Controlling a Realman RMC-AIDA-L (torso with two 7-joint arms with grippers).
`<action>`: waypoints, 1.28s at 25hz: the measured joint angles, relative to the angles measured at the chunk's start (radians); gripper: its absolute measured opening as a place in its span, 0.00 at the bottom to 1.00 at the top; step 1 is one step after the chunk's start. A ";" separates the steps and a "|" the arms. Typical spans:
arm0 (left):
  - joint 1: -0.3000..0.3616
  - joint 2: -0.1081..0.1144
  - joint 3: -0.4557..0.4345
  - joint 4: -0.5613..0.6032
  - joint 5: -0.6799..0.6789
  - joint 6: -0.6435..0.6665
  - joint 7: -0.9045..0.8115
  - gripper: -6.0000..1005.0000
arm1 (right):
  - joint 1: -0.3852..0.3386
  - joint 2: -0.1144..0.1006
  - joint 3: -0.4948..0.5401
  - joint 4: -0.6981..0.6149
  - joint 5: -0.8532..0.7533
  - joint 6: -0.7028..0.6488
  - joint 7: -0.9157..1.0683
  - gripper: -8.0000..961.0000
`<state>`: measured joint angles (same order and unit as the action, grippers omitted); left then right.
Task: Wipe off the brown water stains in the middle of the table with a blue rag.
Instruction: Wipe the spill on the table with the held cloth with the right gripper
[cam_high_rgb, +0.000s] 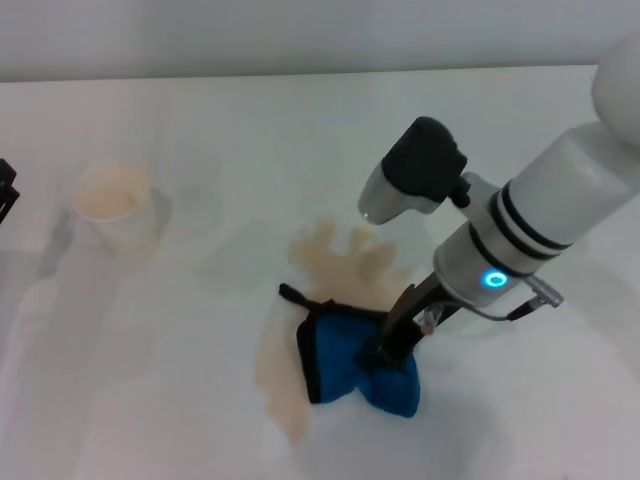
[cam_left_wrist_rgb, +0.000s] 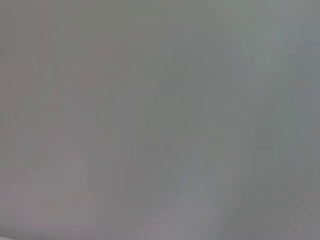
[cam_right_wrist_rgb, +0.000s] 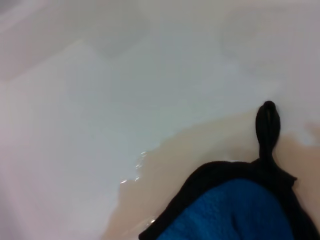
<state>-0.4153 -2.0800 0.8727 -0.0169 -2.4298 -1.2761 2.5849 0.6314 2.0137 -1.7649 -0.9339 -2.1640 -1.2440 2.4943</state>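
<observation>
The blue rag (cam_high_rgb: 345, 362) lies bunched on the white table (cam_high_rgb: 250, 120), its black loop (cam_high_rgb: 291, 294) pointing to the far left. It sits on the brown water stains (cam_high_rgb: 345, 258), which spread out beyond it and run down its left side (cam_high_rgb: 278, 385). My right gripper (cam_high_rgb: 392, 348) comes down from the right and is shut on the rag's right part, pressing it to the table. The right wrist view shows the rag (cam_right_wrist_rgb: 235, 212), its loop (cam_right_wrist_rgb: 267, 125) and wet brown liquid (cam_right_wrist_rgb: 195, 155) around it. My left gripper (cam_high_rgb: 5, 192) is parked at the far left edge.
A cream paper cup (cam_high_rgb: 112, 205) stands upright at the left, well apart from the stain. The left wrist view shows only a plain grey surface. The table's far edge runs along the top of the head view.
</observation>
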 joint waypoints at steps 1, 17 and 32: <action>0.000 0.000 0.000 0.000 0.000 0.000 -0.001 0.88 | -0.001 -0.001 0.009 0.000 -0.009 0.001 0.000 0.09; -0.002 0.000 0.000 0.010 0.000 -0.001 -0.026 0.88 | -0.026 -0.002 0.118 0.025 -0.155 0.206 0.000 0.08; -0.003 0.000 0.000 0.017 0.000 0.007 -0.026 0.88 | -0.043 0.009 0.085 0.063 -0.079 0.374 0.004 0.08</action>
<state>-0.4178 -2.0801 0.8728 0.0006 -2.4298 -1.2693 2.5586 0.5887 2.0225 -1.6803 -0.8710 -2.2435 -0.8700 2.4980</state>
